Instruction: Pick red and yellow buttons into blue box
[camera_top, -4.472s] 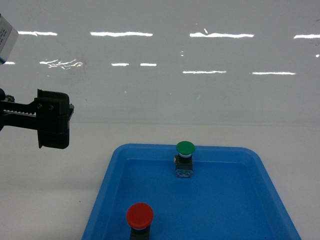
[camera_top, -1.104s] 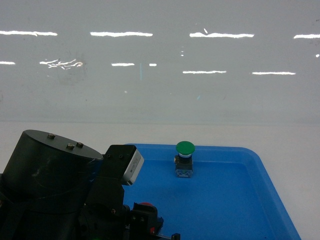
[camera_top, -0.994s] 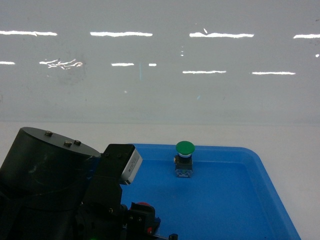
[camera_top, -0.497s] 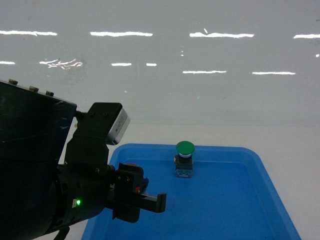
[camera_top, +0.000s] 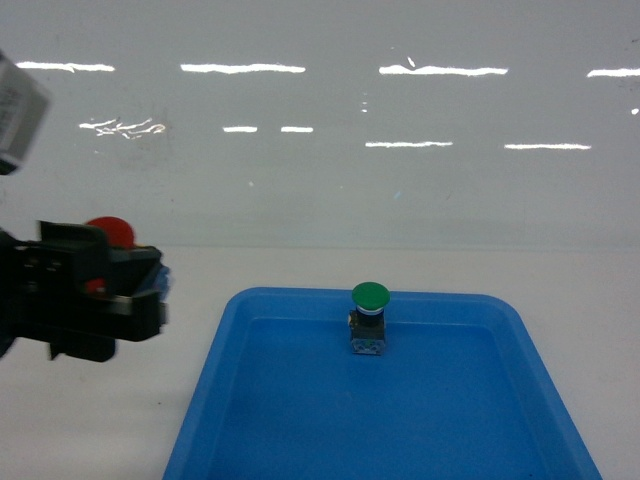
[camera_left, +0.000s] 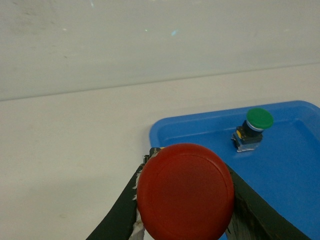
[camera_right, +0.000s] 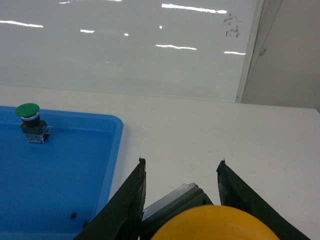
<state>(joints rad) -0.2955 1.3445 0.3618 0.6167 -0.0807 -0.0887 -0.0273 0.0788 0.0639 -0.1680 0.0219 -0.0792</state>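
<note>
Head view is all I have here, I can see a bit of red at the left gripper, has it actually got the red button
Observer: Yes. In the left wrist view the red button sits between the left gripper fingers, held above the white table, outside the shallow blue tray.
Operator: And the right arm? It's out of my picture.
Observer: The right wrist view shows a yellow-orange button between the right gripper fingers.
Operator: Anything left in the tray?
Observer: Only the green button, standing near the tray's far edge.
</note>
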